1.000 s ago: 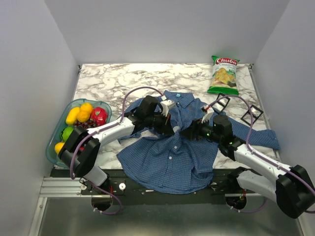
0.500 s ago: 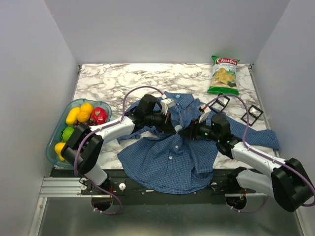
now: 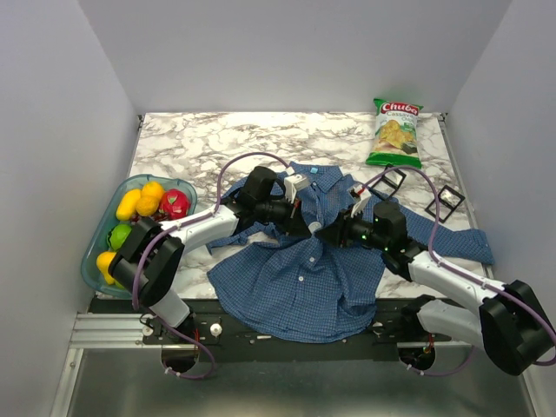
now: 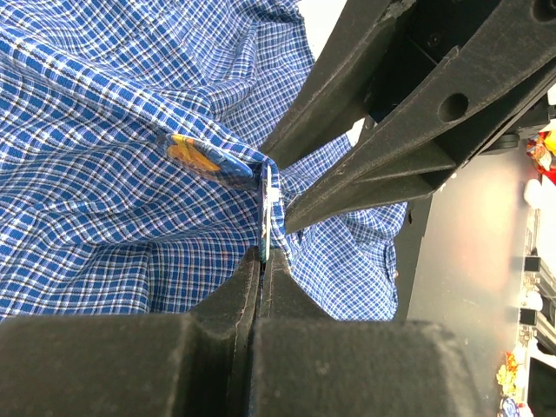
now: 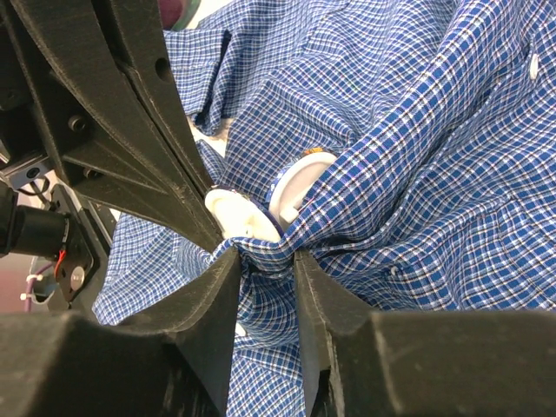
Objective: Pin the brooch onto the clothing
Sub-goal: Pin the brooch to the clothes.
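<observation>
The clothing (image 3: 295,278), a blue checked shirt, lies spread between the two arms. My left gripper (image 4: 263,252) is shut on the thin edge of the brooch (image 4: 265,204), a dark blue disc seen edge-on. A yellow-orange and blue round face (image 4: 204,156) rests against the cloth just left of it. In the right wrist view the brooch (image 5: 239,217) shows a white back, with a second white disc (image 5: 300,187) half under the cloth. My right gripper (image 5: 259,256) is part open around a raised fold of the shirt (image 5: 417,174) right below the brooch. Both grippers (image 3: 306,221) (image 3: 323,230) meet tip to tip over the shirt's chest.
A clear bowl (image 3: 95,252) of fruit stands at the left edge. A green chips bag (image 3: 395,132) lies at the back right. Two black square frames (image 3: 388,182) (image 3: 445,200) sit beside the shirt's right sleeve. Purple cables arch over both arms.
My right gripper has narrowed its jaws around a fold of the shirt. The left gripper has barely moved.
</observation>
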You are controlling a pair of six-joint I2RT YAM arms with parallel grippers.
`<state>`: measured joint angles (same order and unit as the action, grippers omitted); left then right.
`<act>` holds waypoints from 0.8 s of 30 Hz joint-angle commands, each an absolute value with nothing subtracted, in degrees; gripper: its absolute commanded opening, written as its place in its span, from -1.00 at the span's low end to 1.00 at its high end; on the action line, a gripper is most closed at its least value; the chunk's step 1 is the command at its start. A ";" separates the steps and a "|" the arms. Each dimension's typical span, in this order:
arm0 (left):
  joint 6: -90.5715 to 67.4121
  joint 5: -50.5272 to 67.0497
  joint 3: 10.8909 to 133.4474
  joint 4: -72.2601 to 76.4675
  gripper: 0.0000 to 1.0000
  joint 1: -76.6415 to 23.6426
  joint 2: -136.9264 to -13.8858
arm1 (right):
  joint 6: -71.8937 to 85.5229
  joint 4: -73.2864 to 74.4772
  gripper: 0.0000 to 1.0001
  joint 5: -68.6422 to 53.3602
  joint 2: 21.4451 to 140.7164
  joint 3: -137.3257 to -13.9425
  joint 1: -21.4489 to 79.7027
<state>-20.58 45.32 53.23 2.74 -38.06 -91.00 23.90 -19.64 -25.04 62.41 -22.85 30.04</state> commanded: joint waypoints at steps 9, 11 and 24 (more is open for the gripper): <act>-19.16 52.03 53.44 4.84 -1.00 -37.88 -91.93 | 22.24 -21.45 -0.40 -25.84 60.29 -21.53 30.32; -18.99 52.03 53.44 4.83 -1.00 -37.97 -92.11 | 22.24 -21.45 -0.42 -25.40 59.68 -21.36 30.50; -18.19 53.26 53.96 3.96 -1.00 -37.97 -93.34 | 22.41 -21.01 -0.42 -25.75 57.22 -21.62 30.41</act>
<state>-19.29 49.65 53.23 3.84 -37.60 -92.16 23.42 -19.09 -25.17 59.02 -21.37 30.04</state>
